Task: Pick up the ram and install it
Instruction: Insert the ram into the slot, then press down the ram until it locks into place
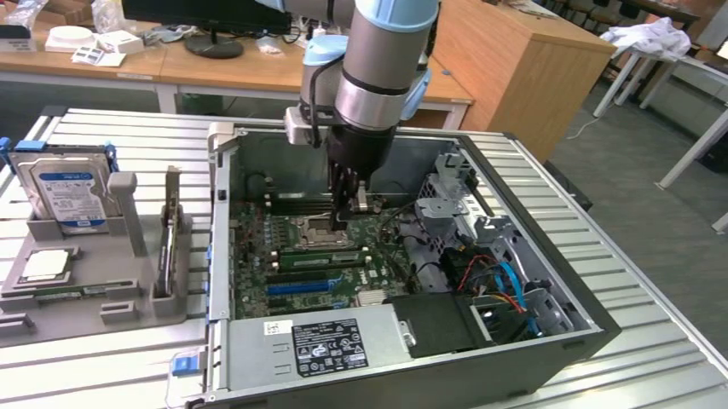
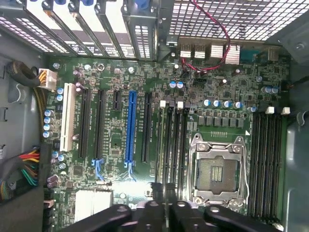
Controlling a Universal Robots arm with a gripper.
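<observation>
My gripper point(image 1: 346, 223) reaches down into the open computer case point(image 1: 220, 221), just above the motherboard point(image 1: 256, 256) beside the empty processor socket point(image 1: 319, 230). In the wrist view the gripper point(image 2: 166, 193) hangs over the near end of the memory slots point(image 2: 171, 140) next to the socket point(image 2: 217, 169). Its fingers point(image 2: 154, 210) are drawn close together and I see nothing between them. A long green stick that looks like the ram point(image 1: 324, 257) lies along those slots right below the gripper. How deep it sits I cannot tell.
A grey holder point(image 1: 125, 281) at the exterior view's left carries a blue-labelled hard drive point(image 1: 68, 192) and a square silver processor chip point(image 1: 46, 264). Inside the case, the power supply point(image 1: 330, 345), a drive cage point(image 1: 455, 204) and coloured cables point(image 1: 500, 285) sit well clear of the gripper.
</observation>
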